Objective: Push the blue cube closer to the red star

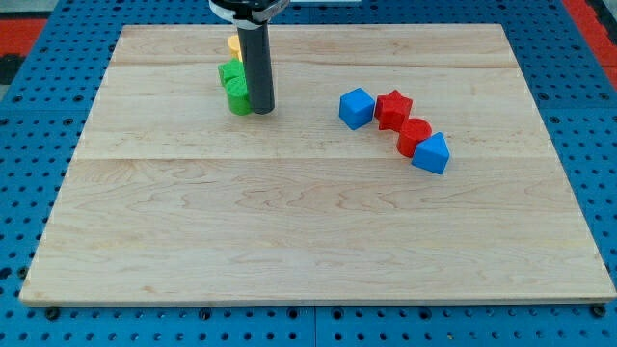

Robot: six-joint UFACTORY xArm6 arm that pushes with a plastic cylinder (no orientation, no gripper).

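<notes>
1. Pale wooden board (pixel 308 231) on a blue pegboard bench, that's the whole setup. Nothing is seen on the near half of the board, from the bottom edge up past the middle.

2. Going further back, a little diagonal chain of four blocks is found right of centre. Nearest is a blue block (pixel 431 152), shape a bit hard to call, maybe a wedge-ish thing. Touching it on the upper left is a small red block (pixel 415 135), then the red star (pixel 393 109), then the blue cube (pixel 357 108) at the chain's left end.

3. So the blue cube is already parked right beside the red star on its left side, touching or nearly so. The task looks pretty much done, judged from that alone.

4. Further back and toward the top-left, my tip (pixel 262 111) is planted on the board. No gripper here, just a bare rod, so nothing is held or clamped. A green block (pixel 233 87) sits just left of the rod, touching it or close, and a yellow block (pixel 234 44) is partly hidden behind.

5. Key relation: the cube lies to the view's right of my tip, at about the same depth, well apart. Any last nudge would be made rightward, tip to cube to star.
</notes>
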